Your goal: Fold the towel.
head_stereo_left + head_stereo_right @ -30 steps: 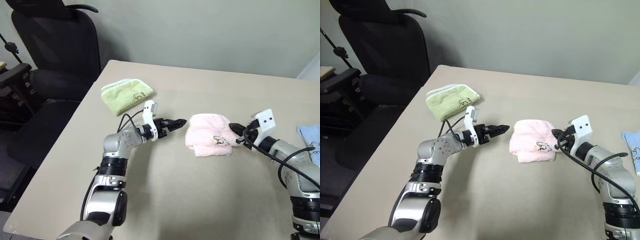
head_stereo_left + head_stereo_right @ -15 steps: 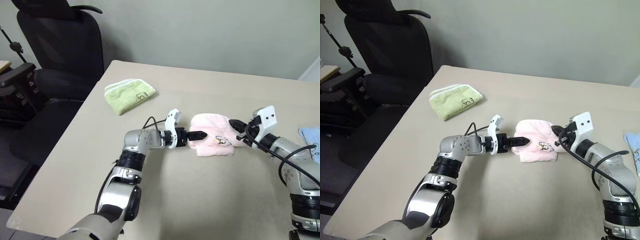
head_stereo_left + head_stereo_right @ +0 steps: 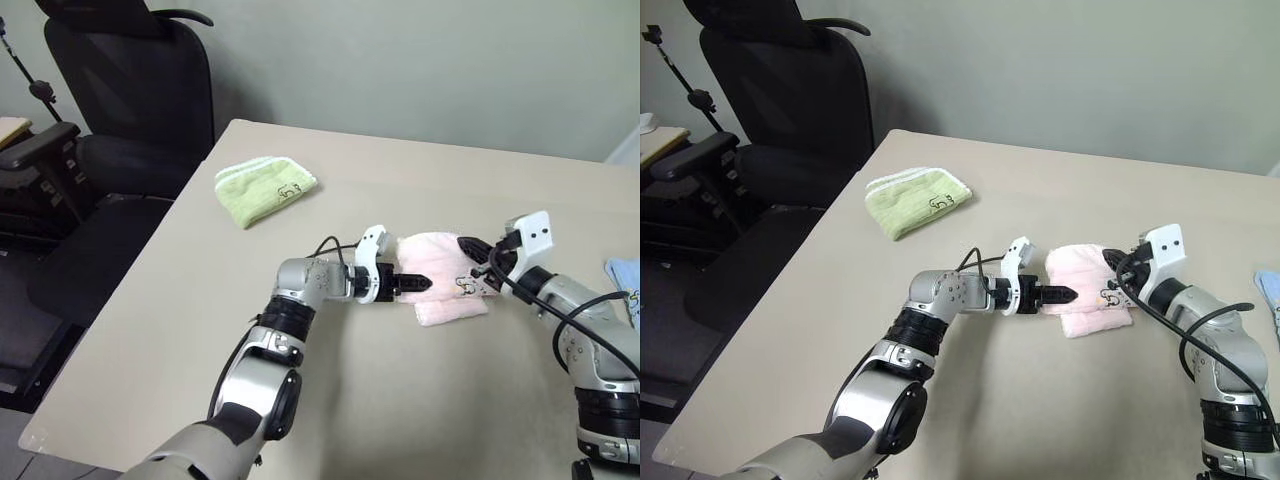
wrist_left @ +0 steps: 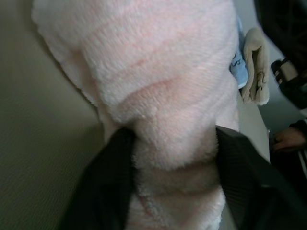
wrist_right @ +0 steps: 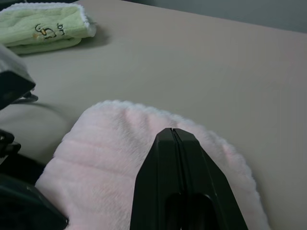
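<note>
Your left gripper (image 3: 1058,295) has crossed from open table and clamped the near-left edge of the folded pink towel (image 3: 1090,300) mid-table; right gripper (image 5: 173,132) stays shut, resting on its far side. Count: one pink towel, one green towel (image 3: 915,200), one blue towel (image 3: 625,275)

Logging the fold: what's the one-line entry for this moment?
pink towel: folded, on table | left gripper: clamped on towel | right gripper: shut over towel

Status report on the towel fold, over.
Left tool clamped on pink towel, cloth bunched between fingers. Right tool shut, resting on towel's far side. Green towel well clear; nothing blocking.
</note>
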